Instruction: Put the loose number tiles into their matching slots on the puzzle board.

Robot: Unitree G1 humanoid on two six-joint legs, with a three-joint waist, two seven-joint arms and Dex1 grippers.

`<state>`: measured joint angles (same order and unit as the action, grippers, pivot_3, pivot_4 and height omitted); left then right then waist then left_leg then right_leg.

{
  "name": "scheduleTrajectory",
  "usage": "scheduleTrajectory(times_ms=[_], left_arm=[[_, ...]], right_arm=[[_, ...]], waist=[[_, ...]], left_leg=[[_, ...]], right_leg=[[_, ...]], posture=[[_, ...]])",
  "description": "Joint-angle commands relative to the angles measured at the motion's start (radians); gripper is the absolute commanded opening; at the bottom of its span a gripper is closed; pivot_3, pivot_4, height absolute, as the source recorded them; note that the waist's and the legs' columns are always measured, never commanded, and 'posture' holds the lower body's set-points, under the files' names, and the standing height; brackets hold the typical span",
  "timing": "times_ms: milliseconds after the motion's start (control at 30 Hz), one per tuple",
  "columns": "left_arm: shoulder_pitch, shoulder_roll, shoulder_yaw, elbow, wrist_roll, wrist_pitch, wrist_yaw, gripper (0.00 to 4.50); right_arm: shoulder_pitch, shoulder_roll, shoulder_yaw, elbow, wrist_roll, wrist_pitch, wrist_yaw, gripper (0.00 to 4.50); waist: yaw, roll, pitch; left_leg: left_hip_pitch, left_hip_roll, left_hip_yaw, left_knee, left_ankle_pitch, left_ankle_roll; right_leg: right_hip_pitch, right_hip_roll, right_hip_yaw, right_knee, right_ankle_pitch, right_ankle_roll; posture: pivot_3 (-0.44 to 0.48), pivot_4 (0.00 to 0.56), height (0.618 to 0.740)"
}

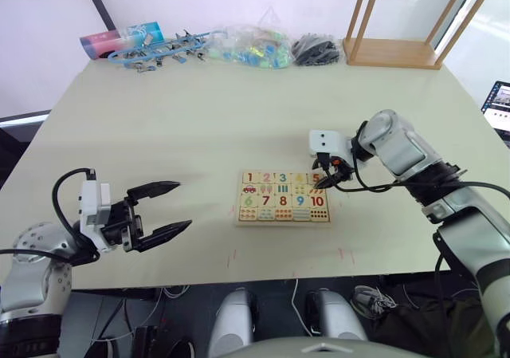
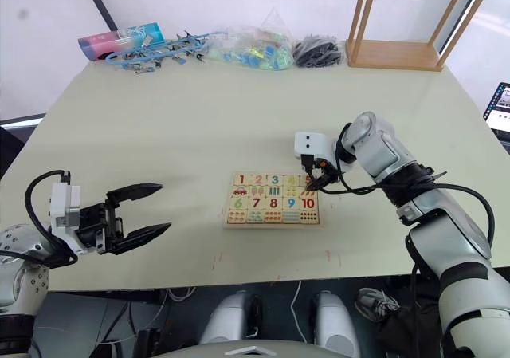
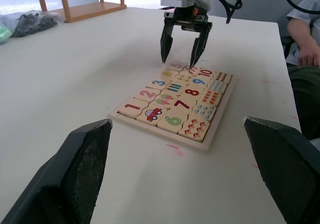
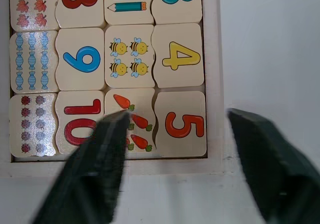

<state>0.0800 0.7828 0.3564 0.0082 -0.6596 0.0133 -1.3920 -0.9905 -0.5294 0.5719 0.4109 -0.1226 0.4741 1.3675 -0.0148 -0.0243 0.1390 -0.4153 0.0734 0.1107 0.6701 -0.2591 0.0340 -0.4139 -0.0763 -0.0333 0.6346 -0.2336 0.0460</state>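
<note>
The flat rectangular pale-wood puzzle board (image 1: 284,196) with its thin raised rim lies on the pale green table (image 1: 199,127), towards the robot's right of centre. Its far row holds the five small square pale-wood number tiles: red 1 (image 3: 132,106), pink 2 (image 3: 147,93), green 3 (image 3: 159,83), yellow 4 (image 4: 177,55) and orange 5 (image 4: 184,124), each seated in its recess and flush with its neighbours, so the board looks full.

The right gripper (image 3: 181,63) hangs directly over the board's far right corner, pointing down, with its two black fingers spread apart and nothing between them. In the right wrist view the orange 5 sits in the gap between the fingers; one finger lies over the carrot-picture tile (image 4: 131,120) beside it, the other over bare table just outside the rim. From the left wrist view the fingertips seem to be just above the tile surface, though whether they touch it is hard to judge.

The left gripper (image 1: 170,206) hovers above the table well to the left of the board, its fingers wide apart and empty, pointing towards the board.

At the table's far edge are a wooden stool (image 1: 406,31) lying upside down and a row of plastic bags of small parts (image 1: 255,49).
</note>
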Motion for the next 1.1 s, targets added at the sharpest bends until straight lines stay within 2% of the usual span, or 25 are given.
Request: scheduleTrajectory(times_ms=[33, 267, 467, 567, 633, 667, 767, 1100], left_arm=[[-0.007, -0.001, 0.023, -0.018, -0.007, -0.007, -0.001, 4.50], [-0.006, -0.004, 0.022, -0.022, -0.006, -0.007, 0.001, 4.50], [-0.012, -0.006, 0.016, -0.022, -0.004, -0.005, 0.001, 4.50], [-0.016, -0.005, 0.014, -0.021, -0.004, -0.003, 0.000, 4.50], [-0.018, -0.004, 0.013, -0.020, -0.004, -0.002, -0.001, 4.50], [-0.020, -0.004, 0.013, -0.018, -0.003, -0.002, -0.002, 4.50], [-0.029, -0.002, 0.009, -0.011, -0.002, -0.001, -0.006, 4.50], [-0.054, 0.002, 0.001, 0.002, 0.006, 0.007, -0.018, 4.50]], right_arm=[[-0.016, -0.010, -0.027, -0.016, -0.006, -0.008, 0.005, 3.62], [-0.021, -0.021, -0.049, -0.024, 0.008, -0.004, 0.016, 3.62], [0.023, -0.034, -0.152, -0.052, 0.080, -0.024, -0.023, 3.62], [0.059, -0.032, -0.207, -0.073, 0.110, -0.030, -0.054, 2.86], [0.081, -0.036, -0.227, -0.085, 0.120, -0.044, -0.067, 1.85], [0.094, -0.035, -0.240, -0.089, 0.127, -0.058, -0.079, 1.11], [0.143, -0.023, -0.294, -0.106, 0.160, -0.076, -0.125, 0.09], [0.314, 0.032, -0.385, -0.128, 0.234, -0.138, -0.249, 0.09]], waist=[[0.000, 0.000, 0.000], [0.000, 0.000, 0.000], [0.001, 0.000, 0.000], [0.001, 0.000, 0.000], [0.000, 0.000, 0.000], [0.000, 0.000, 0.000], [0.001, 0.000, 0.000], [0.001, -0.001, 0.000]], left_leg=[[0.000, 0.000, 0.000, 0.000, 0.000, 0.000], [0.000, 0.000, 0.000, 0.000, 0.000, 0.000], [0.000, 0.000, 0.000, 0.000, 0.000, 0.000], [0.000, 0.000, 0.000, 0.000, 0.000, 0.000], [0.000, 0.000, 0.000, 0.000, 0.000, 0.000], [0.000, 0.000, 0.000, 0.000, 0.000, 0.000], [0.000, 0.000, 0.000, 0.000, 0.000, 0.000], [0.001, 0.000, 0.000, 0.000, 0.000, 0.000]], right_leg=[[0.000, 0.000, 0.000, 0.000, 0.000, 0.000], [0.000, 0.000, 0.000, 0.000, 0.000, 0.000], [0.000, 0.000, 0.000, 0.000, 0.000, 0.000], [0.000, 0.000, 0.000, 0.000, 0.000, 0.000], [0.000, 0.000, 0.000, 0.000, 0.000, 0.000], [0.000, 0.000, 0.000, 0.000, 0.000, 0.000], [0.000, 0.000, 0.000, 0.000, 0.000, 0.000], [0.001, 0.000, 0.000, 0.000, 0.001, 0.001]], posture=[[0.000, 0.150, 0.738], [0.000, 0.150, 0.738], [0.000, 0.150, 0.738], [0.000, 0.150, 0.738], [0.000, 0.150, 0.738], [0.000, 0.150, 0.738], [0.000, 0.150, 0.738], [0.000, 0.150, 0.738]])
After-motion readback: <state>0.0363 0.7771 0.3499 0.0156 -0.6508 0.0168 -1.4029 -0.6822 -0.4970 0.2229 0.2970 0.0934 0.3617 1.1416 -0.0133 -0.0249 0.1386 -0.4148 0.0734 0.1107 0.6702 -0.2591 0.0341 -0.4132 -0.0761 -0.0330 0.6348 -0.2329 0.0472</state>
